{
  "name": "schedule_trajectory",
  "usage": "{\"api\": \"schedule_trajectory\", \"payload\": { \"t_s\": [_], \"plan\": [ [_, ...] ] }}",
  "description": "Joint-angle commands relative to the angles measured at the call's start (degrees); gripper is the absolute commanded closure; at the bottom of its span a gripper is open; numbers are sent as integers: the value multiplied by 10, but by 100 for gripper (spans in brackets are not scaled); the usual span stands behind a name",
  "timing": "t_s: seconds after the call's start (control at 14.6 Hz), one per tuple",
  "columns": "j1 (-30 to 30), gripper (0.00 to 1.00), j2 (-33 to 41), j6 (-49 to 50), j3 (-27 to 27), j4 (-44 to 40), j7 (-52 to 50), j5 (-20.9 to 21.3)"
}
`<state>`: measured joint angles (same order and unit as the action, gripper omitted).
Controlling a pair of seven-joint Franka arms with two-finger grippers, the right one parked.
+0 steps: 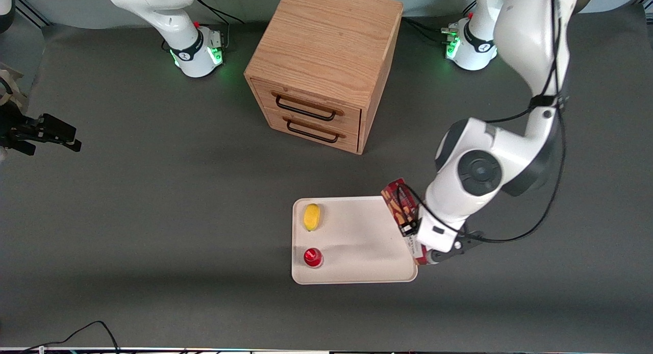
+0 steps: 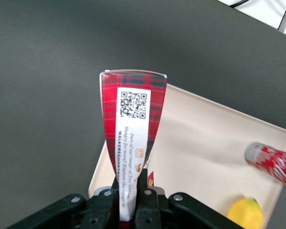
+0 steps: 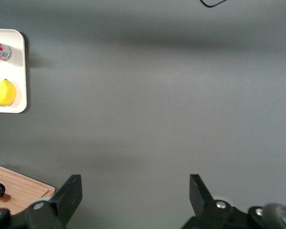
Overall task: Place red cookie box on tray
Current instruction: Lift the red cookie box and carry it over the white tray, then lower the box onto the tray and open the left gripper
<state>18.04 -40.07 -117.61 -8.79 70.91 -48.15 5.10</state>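
The red cookie box [image 1: 400,205] is a long tartan box held on its narrow edge, tilted, over the tray's rim at the working arm's end. My left gripper [image 1: 417,237] is shut on the box near its middle. In the left wrist view the box [image 2: 133,119] shows its white label panel with a QR code, and it runs out from between the fingers of the gripper [image 2: 129,193]. The cream-white tray [image 1: 357,242] lies under and beside the box, and its bare floor [image 2: 205,143] is next to it. Whether the box touches the tray I cannot tell.
On the tray sit a yellow lemon [image 1: 311,217] and a small red can [image 1: 312,257], both at the end toward the parked arm. A wooden drawer cabinet [image 1: 326,63] with two closed drawers stands farther from the front camera than the tray.
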Motion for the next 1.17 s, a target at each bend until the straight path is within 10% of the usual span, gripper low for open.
{"api": "schedule_trajectory", "payload": {
  "t_s": [0.0, 0.69, 0.89, 1.1],
  "plan": [
    [12, 100, -35, -48, 5, -8, -9, 31],
    [11, 98, -84, -220, 7, 82, -70, 92],
    [11, 0, -81, -215, 7, 82, -71, 92],
    [11, 0, -59, -165, 4, 71, -72, 88]
  ]
}}
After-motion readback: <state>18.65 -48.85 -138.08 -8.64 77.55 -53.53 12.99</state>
